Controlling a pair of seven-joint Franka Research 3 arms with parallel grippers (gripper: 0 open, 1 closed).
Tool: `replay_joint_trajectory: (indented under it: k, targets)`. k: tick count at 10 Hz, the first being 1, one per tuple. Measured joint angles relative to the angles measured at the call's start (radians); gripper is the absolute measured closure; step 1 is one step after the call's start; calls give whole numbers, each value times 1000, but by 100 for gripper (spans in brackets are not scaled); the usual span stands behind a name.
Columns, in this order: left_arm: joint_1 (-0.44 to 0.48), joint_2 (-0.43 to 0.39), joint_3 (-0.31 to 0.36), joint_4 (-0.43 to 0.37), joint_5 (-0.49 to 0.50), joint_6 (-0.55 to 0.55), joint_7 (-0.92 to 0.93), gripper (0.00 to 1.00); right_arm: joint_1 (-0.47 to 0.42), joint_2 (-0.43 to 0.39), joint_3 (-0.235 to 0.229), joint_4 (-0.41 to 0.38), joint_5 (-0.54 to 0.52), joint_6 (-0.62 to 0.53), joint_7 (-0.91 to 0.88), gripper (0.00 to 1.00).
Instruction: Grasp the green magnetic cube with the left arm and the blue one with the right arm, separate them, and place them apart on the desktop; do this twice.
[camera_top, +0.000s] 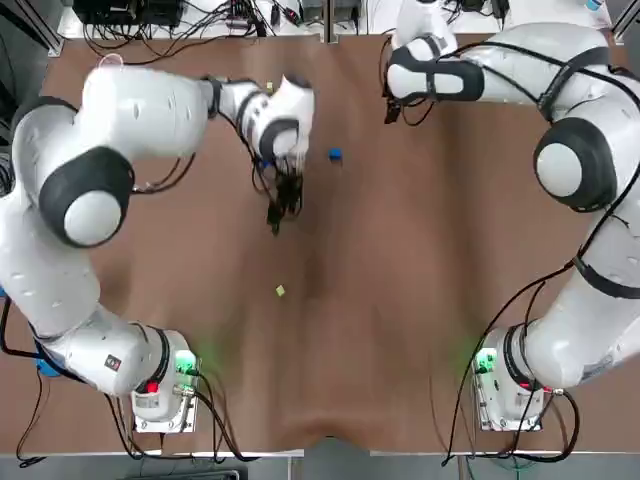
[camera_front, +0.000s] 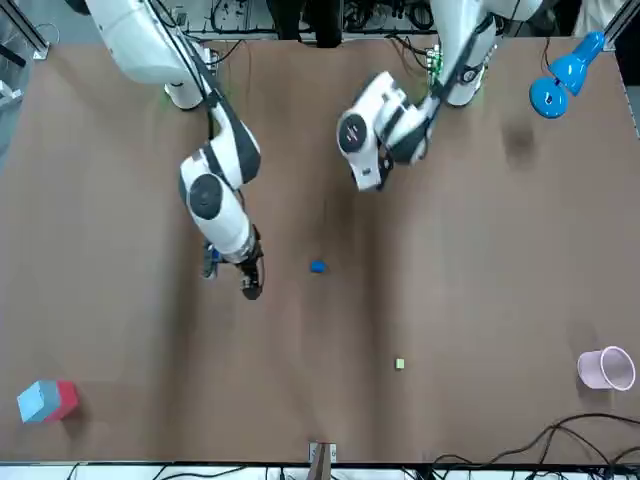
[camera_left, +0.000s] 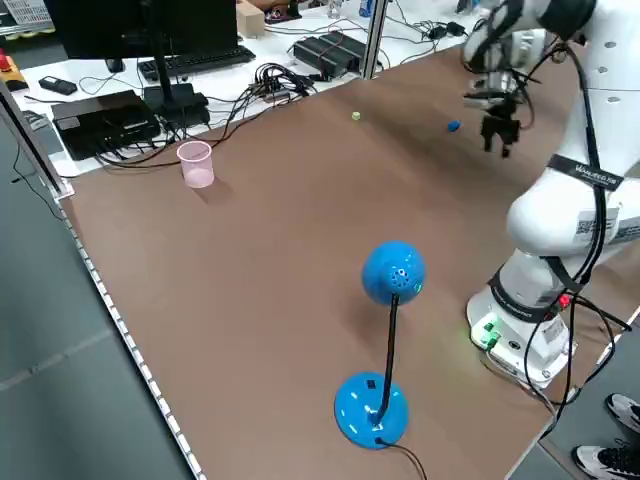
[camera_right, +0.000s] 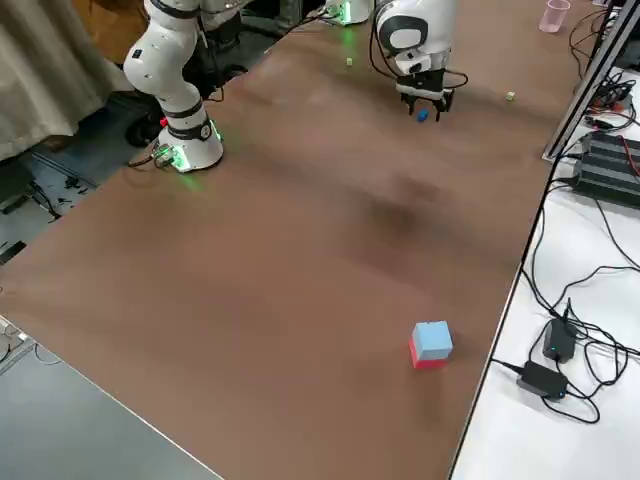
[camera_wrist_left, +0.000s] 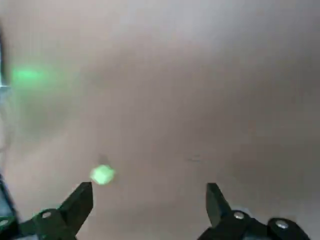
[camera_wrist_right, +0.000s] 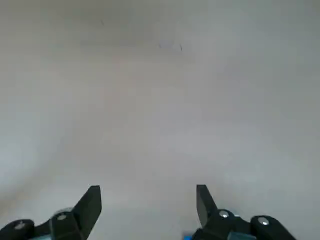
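Note:
All the cubes lie apart on the brown table. A blue cube (camera_top: 335, 155) (camera_front: 317, 266) sits mid-table. One green cube (camera_top: 280, 291) lies nearer the bases and a second green cube (camera_top: 270, 88) (camera_front: 399, 364) lies farther out. My left gripper (camera_top: 283, 208) hovers open and empty between the two green cubes. In its wrist view the gripper (camera_wrist_left: 148, 189) has the nearer green cube (camera_wrist_left: 102, 175) just beside one finger. My right gripper (camera_front: 250, 288) (camera_wrist_right: 147, 190) hangs open and empty, raised beside the blue cube. Only a blue sliver (camera_wrist_right: 187, 236) shows at its wrist picture's edge.
A pink cup (camera_front: 605, 368) stands at the far corner on my left side. A blue desk lamp (camera_front: 560, 80) stands near the left arm's base. A red and blue block (camera_front: 45, 400) lies at the far corner on my right. Cables run along the table's far edge.

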Motion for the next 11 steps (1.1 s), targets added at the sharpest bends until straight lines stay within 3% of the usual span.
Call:
replay_joint_trajectory:
  k: [2, 4, 8, 11]
  targets:
    - [-11, 124, 47, 114, 11, 200, -82, 0, -15, -26, -22, -40, 0, 1, -57, 14]
    - [-84, 208, 95, 170, 12, 329, -206, 0, -15, -29, -21, -50, 0, 2, -61, 14]
    - [-116, 274, 140, 281, 10, 422, -330, 3, -14, -29, -19, -51, 0, 3, -61, 13]
    - [-240, 315, 272, 297, 9, 519, -347, 5, -10, -29, -18, -51, 1, 4, -61, 13]
